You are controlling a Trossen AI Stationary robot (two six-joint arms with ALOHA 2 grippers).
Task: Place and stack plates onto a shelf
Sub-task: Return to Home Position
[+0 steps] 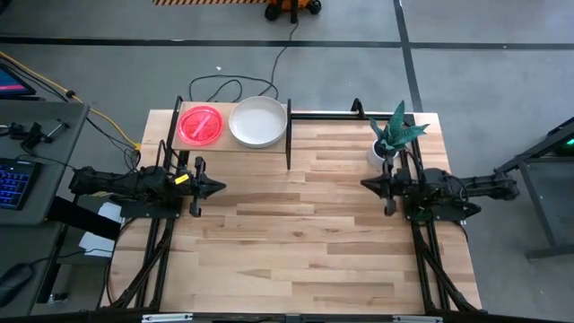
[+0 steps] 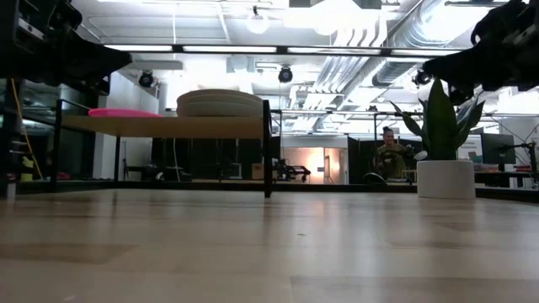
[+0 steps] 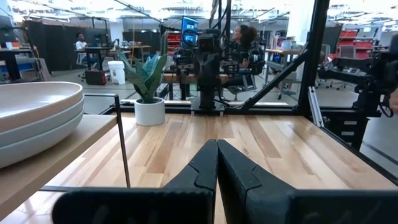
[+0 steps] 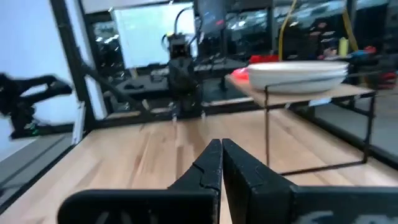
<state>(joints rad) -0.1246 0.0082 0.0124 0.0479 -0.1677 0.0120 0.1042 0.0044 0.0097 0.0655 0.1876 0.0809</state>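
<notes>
On the shelf [image 1: 235,144] at the table's far left, a light board on thin black posts, lie a stack of pink plates [image 1: 200,125] and, to its right, a stack of pale plates [image 1: 258,121]. The low view shows the pink stack [image 2: 124,112] flat and the pale stack [image 2: 221,103] taller. My left gripper [image 1: 221,187] is shut and level at the table's left edge, near the shelf. My right gripper [image 1: 365,184] is shut and level at the right edge. Both hold nothing.
A small white pot with a green plant [image 1: 387,142] stands at the table's far right, close to my right arm. A black rail [image 1: 323,114] runs along the far edge. The plank tabletop [image 1: 296,233] lies bare between the arms. A person [image 2: 390,156] sits far behind.
</notes>
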